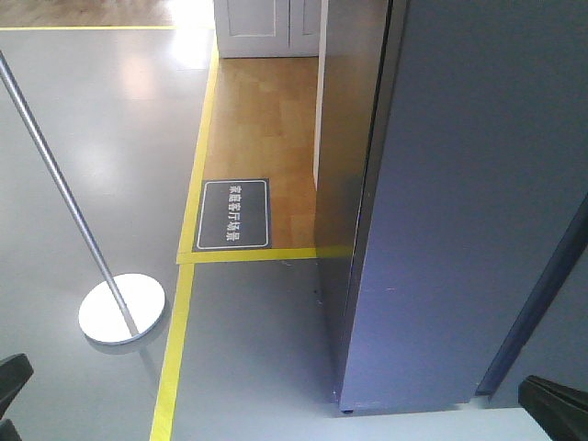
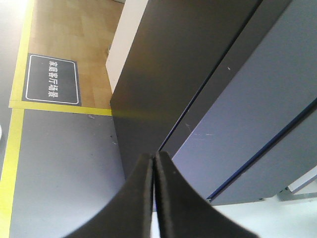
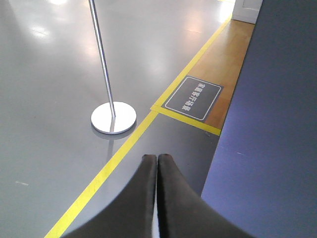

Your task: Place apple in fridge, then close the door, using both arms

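The fridge [image 1: 459,202] stands with its dark grey door [image 2: 237,114] flat against the cabinet; the apple shows in no view. In the left wrist view the left gripper [image 2: 154,163] has its jaws pressed together on nothing, the door at about 1 o'clock just beyond their tips. The right gripper [image 3: 157,163] is likewise pinched together and empty, with the fridge wall at 3 o'clock, the yellow floor tape [image 3: 124,148] at 10 o'clock and the silver pole [image 3: 101,59] at 11 o'clock.

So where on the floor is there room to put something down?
The big grey floor left of the yellow tape line is bare, apart from the silver pole's round base. The grey patch between the tape and the fridge is free too. The wooden strip holds a dark sign.
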Available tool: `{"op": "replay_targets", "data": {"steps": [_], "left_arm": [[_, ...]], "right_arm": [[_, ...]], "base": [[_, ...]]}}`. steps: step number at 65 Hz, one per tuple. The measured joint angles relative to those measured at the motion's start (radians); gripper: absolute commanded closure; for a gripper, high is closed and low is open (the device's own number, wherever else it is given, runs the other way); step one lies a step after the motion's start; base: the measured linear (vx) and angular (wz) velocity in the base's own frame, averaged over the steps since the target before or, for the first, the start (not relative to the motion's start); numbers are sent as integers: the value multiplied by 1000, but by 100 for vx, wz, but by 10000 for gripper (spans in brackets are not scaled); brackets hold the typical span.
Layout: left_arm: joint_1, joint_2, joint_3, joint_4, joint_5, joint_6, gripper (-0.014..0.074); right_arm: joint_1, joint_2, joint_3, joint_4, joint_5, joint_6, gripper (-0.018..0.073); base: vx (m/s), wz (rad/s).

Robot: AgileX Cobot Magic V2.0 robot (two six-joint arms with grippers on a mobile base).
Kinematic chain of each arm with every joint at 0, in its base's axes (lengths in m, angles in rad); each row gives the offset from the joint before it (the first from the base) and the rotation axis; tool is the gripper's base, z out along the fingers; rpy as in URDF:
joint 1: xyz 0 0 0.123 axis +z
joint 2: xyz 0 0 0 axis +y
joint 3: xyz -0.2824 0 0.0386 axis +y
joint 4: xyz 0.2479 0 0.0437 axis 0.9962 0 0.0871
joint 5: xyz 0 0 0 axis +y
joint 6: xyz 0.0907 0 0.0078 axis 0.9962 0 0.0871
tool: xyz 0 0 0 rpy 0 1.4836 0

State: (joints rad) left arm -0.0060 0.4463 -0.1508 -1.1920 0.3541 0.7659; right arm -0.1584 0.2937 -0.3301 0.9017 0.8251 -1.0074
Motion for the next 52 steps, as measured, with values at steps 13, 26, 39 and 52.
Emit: {"op": "replay_targets", "data": {"steps": [13, 26, 39, 52], "left_arm": [[0, 0, 0, -1, 0, 0, 602], [0, 0, 0, -1, 0, 0, 602], [0, 0, 0, -1, 0, 0, 602], [0, 0, 0, -1, -2, 0, 602]], "right_arm": [[0, 0, 0, 4, 10, 0, 562], [0, 0, 0, 5, 11, 0, 562], [0, -3, 0, 5, 11, 0, 562], [0, -3, 0, 5, 11, 0, 562]], "base": [[0, 0], [0, 0], [0, 0], [0, 0]]}}
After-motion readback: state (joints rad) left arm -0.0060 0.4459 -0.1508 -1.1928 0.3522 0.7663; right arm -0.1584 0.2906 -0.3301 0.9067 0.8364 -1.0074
